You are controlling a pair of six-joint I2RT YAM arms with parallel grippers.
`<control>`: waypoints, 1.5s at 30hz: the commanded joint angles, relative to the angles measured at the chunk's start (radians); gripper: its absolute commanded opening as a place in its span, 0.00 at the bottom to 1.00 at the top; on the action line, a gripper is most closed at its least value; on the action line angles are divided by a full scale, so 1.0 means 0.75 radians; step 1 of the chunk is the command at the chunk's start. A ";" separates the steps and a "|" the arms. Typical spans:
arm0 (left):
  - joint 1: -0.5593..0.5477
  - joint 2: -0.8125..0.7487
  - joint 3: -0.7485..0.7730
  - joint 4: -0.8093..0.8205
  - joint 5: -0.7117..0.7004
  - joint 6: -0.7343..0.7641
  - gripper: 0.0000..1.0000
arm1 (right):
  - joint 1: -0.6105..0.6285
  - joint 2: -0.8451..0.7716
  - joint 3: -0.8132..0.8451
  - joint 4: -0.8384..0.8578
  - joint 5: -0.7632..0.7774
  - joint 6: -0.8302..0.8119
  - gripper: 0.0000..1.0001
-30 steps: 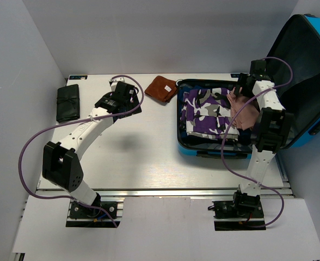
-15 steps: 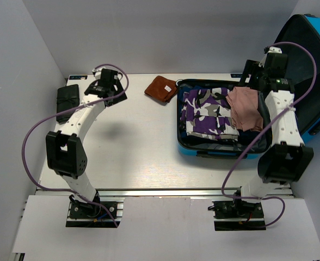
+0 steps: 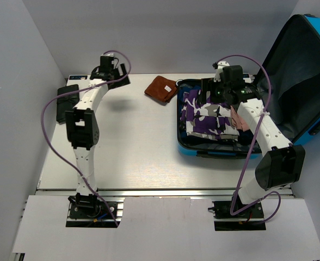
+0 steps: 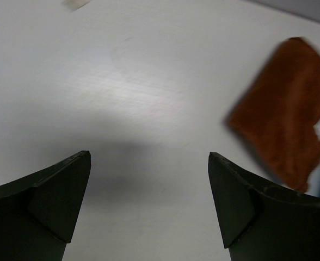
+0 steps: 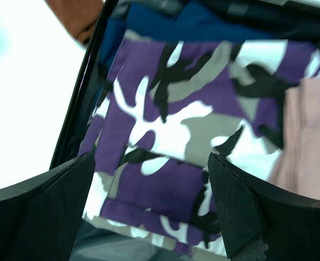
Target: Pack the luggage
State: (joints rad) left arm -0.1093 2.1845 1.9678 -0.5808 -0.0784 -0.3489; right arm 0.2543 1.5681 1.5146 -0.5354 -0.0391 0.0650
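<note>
The blue luggage (image 3: 304, 138) lies open at the right, its lid (image 3: 301, 70) propped up. Inside lie a purple camouflage garment (image 3: 206, 117), also in the right wrist view (image 5: 192, 130), and a pink cloth (image 3: 240, 115), which shows at that view's right edge (image 5: 307, 141). My right gripper (image 3: 210, 91) is open and empty above the camouflage garment. My left gripper (image 3: 122, 79) is open and empty over the bare table at the back left. A rust-brown folded cloth (image 3: 161, 88) lies on the table left of the luggage, and is in the left wrist view (image 4: 290, 109).
A black folded pouch (image 3: 67, 100) lies at the table's far left edge. Grey walls enclose the table at the back and sides. The purple cables loop above both arms.
My left arm has swung back to the far left corner. My right gripper has moved left from the pink cloth's side to above the camouflage garment, leaving the pink cloth in the luggage.
</note>
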 commanded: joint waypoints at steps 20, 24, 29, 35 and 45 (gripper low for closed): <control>-0.380 0.603 0.516 0.464 -0.079 0.306 0.98 | 0.023 -0.330 -0.326 0.084 -0.073 0.110 0.89; -0.423 0.577 0.426 0.323 -0.098 0.269 0.91 | 0.023 -0.350 -0.363 0.086 -0.089 0.118 0.89; -0.449 0.515 0.291 0.116 -0.159 0.246 0.90 | 0.029 -0.399 -0.403 0.061 -0.091 0.112 0.89; -0.494 0.291 -0.083 -0.101 -0.268 0.103 0.90 | 0.041 -0.489 -0.475 0.059 -0.109 0.108 0.89; -0.635 -0.609 -1.279 0.056 0.102 -0.316 0.98 | 0.309 -0.510 -0.567 0.029 -0.124 0.159 0.89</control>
State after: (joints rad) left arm -0.5602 1.8416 1.1889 -0.4404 -0.1837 -0.4698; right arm 0.4179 1.1744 1.0977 -0.5079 -0.1234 0.1585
